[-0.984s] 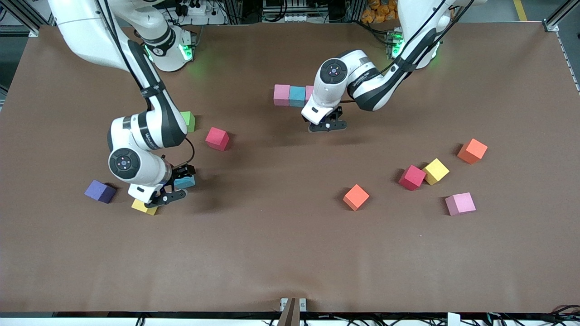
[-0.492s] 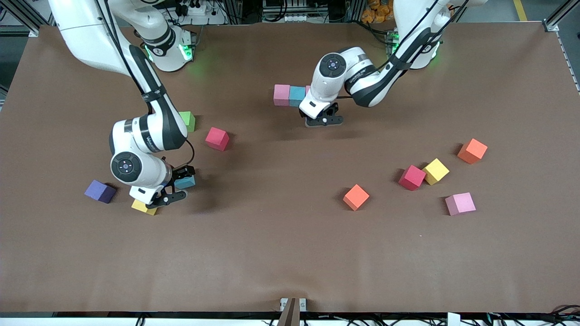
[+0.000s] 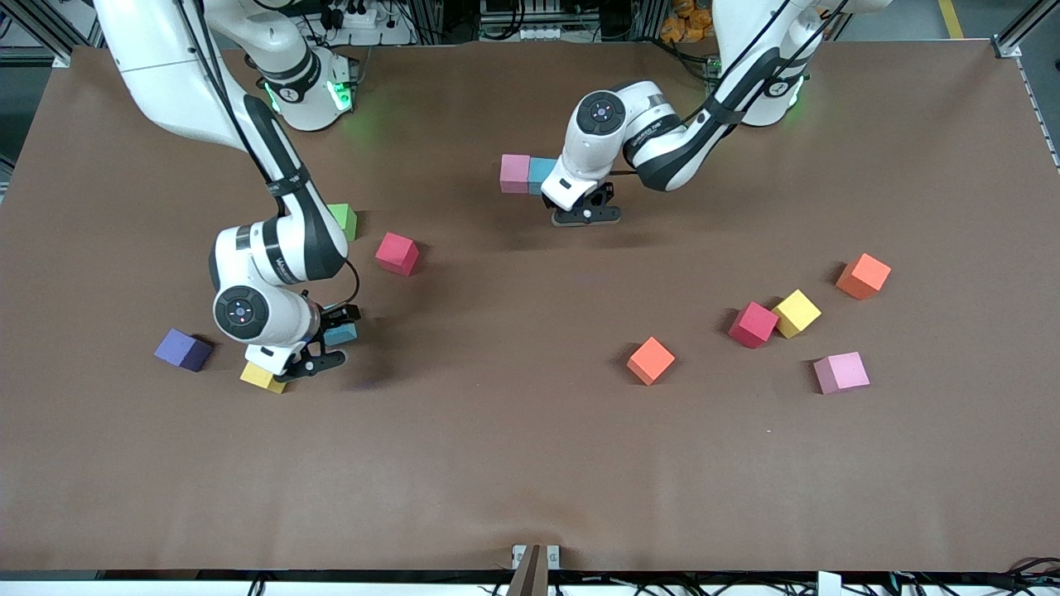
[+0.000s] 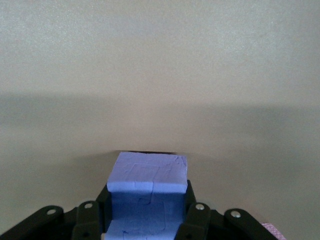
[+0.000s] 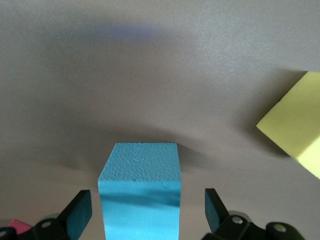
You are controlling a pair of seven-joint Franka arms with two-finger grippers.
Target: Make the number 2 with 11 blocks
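— Purple block (image 4: 148, 187) is clamped in the left gripper (image 3: 586, 213), beside the pink (image 3: 514, 173) and blue (image 3: 542, 172) blocks near the table's (image 3: 530, 463) robot-side edge.
— And the right gripper (image 3: 325, 346)?
— Spread wide around a light blue block (image 5: 139, 195).

No legible text, label, brand, number or sign appears in any view. Faint lettering runs along the forearm of the right arm (image 3: 281, 248) and of the left arm (image 3: 654, 145), too small to read.

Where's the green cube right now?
In the front view the green cube sits on the table toward the right arm's end, half hidden by that arm, beside a red cube lying slightly nearer the camera.
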